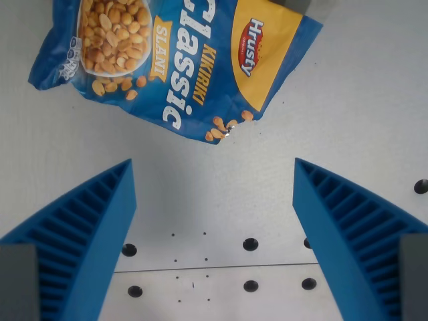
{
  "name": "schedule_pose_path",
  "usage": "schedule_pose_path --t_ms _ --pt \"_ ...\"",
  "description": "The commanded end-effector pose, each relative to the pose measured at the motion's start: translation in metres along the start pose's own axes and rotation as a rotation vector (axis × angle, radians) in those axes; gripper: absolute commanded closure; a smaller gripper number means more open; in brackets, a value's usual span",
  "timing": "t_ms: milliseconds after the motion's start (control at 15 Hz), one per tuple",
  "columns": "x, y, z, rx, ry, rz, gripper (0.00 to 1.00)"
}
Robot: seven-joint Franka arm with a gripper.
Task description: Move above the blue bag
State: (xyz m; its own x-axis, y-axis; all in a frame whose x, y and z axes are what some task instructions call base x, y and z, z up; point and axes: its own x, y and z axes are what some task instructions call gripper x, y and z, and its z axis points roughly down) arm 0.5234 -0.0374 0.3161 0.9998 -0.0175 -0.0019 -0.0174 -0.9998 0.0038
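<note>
Hovering over the pale bench (348, 100) with the tool (214, 200) spread wide — gripping nothing, only bare surface showing between its blue ribbed fingers (87, 227). Lying flat at the far side, toward the wrist view's left — the blue bag (180, 60) of peanuts, partly cropped.

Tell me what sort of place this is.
Probably a robotics lab bench: a white table drilled with rows of mounting holes, an open blue ribbed pincer hanging over it, and a lone blue peanut bag laid out as a test item.
</note>
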Motion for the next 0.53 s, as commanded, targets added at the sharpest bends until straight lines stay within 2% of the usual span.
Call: schedule_pose_path --t_ms 67,533 --pt "0.0008 -0.0003 0.0005 0.001 0.005 -0.001 0.00" --pt "0.0066 -0.0021 0.0097 0.001 0.020 -0.007 0.00"
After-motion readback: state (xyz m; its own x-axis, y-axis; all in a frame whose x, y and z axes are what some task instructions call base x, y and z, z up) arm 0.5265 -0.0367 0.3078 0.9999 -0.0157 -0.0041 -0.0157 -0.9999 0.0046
